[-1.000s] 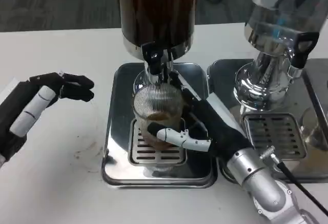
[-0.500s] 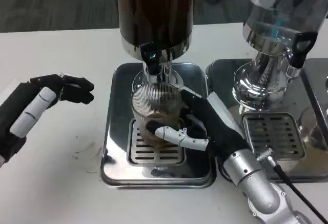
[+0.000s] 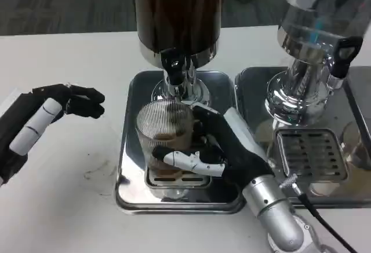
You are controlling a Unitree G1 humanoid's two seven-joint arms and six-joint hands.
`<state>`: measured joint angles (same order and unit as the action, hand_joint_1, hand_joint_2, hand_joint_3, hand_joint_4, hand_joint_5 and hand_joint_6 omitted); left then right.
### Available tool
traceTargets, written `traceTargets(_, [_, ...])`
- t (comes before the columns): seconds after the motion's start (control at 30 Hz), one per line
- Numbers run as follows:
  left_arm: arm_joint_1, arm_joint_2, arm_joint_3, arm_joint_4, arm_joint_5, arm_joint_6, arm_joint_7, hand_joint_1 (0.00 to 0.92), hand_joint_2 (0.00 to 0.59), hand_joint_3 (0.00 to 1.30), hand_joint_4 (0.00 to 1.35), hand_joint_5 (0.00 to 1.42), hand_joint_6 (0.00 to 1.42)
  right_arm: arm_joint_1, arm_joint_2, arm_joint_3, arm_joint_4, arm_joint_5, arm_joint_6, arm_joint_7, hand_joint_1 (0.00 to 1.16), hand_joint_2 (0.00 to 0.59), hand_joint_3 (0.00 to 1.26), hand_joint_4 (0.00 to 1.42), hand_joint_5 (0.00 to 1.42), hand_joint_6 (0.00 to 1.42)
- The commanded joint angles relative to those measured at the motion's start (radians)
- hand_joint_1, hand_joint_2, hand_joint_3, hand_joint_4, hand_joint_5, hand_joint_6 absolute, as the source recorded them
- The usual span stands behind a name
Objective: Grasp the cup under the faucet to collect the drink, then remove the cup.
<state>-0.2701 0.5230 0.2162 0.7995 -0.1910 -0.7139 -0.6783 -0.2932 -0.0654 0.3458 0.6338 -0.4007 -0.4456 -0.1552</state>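
One ribbed glass cup [image 3: 164,128] in my right hand [image 3: 223,149], fingers wrapped round it | over drip tray [image 3: 130,192] | left hand [image 3: 43,120] empty, fingers loosely apart

The ribbed clear cup [image 3: 164,134] stands upright below the faucet [image 3: 175,70], a little brown drink inside.

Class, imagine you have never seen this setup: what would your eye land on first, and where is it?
First, the right hand wrapped around a ribbed clear cup holding a little brown drink, over the steel drip tray at centre. Above it stands the dark drink dispenser with its black faucet. At far left, the left hand holds nothing.
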Motion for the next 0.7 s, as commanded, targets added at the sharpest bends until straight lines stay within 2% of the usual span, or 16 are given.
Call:
traceTargets(0.03, [0.011, 0.010, 0.002, -0.008, 0.003, 0.012, 0.007, 0.000, 0.170, 0.56, 0.55, 0.50, 0.41, 0.039, 0.012, 0.019, 0.007, -0.032, -0.006, -0.035, 0.58, 0.177, 0.40, 0.46, 0.54, 0.53])
traceTargets(0.2, [0.009, 0.009, -0.001, -0.008, 0.003, 0.011, 0.004, 0.000, 0.170, 0.55, 0.55, 0.50, 0.41, 0.062, 0.015, 0.015, -0.013, -0.052, -0.009, -0.100, 0.60, 0.185, 0.44, 0.51, 0.58, 0.57])
traceTargets(0.7, [-0.005, 0.000, -0.011, -0.006, 0.003, 0.014, -0.004, 0.000, 0.172, 0.54, 0.55, 0.50, 0.41, 0.128, 0.005, -0.014, -0.092, -0.089, -0.011, -0.228, 0.60, 0.194, 0.47, 0.55, 0.63, 0.66])
